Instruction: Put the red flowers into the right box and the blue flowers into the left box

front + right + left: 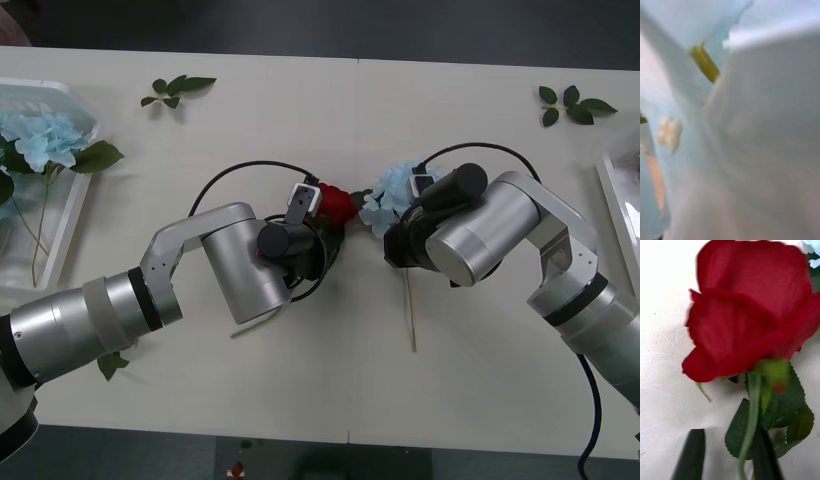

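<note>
At the middle of the table, the left gripper (pixel 728 453) has its black fingers apart around the stem of the artificial red rose (pixel 336 203); the right gripper (pixel 400 240), fingers hidden, presses into the fluffy pale-blue hydrangea (pixel 392 196). These flowers touch, so lifting one may drag the other.

Counter (pixel 300 400) is showing a matt off-white surface with fine scratches. Red rose (pixel 752 311) is looking like soft matt cloth; its leaves (pixel 786 408) are looking like dull textured fabric on a smooth plastic stem (pixel 750 416). Blue flower (pixel 392 190) petals are looking thin, matt, cloth-like. Arm housings (pixel 240 265) are showing satin brushed silver metal. Left box (pixel 70 215) is looking like translucent white plastic.
</note>
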You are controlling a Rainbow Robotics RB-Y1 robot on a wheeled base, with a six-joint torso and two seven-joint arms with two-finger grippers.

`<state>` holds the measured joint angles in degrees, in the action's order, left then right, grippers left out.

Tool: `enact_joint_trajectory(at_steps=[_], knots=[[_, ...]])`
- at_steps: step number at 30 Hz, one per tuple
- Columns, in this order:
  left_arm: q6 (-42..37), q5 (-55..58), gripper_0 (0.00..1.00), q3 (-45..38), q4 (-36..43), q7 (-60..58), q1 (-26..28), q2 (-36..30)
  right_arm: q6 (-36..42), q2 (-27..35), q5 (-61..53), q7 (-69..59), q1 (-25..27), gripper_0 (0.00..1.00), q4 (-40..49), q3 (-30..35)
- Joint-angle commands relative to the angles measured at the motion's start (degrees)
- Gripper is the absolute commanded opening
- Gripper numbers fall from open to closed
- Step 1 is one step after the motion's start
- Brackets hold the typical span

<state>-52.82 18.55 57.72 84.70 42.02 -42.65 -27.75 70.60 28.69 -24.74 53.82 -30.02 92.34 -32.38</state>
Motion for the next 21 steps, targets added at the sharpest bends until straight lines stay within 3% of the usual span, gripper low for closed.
enact_joint_trajectory(at_steps=[1, 12, 21], knots=[[0.26, -0.27, 0.00, 0.99, 0.73, -0.36, -2.18, 0.76, -0.99, 3.83, -0.84, -1.35, -1.27, 1.00, 3.81, 0.65], [0.26, -1.15, 0.00, 0.90, 3.10, -1.41, -2.18, -0.99, -2.93, 8.75, -6.11, 0.50, -1.27, 1.00, 5.75, 3.73], [0.26, 4.65, 0.00, -4.38, 18.75, -3.61, -2.00, -9.96, -3.98, 10.60, -15.87, 11.48, -0.48, 1.00, 5.75, 10.15]])
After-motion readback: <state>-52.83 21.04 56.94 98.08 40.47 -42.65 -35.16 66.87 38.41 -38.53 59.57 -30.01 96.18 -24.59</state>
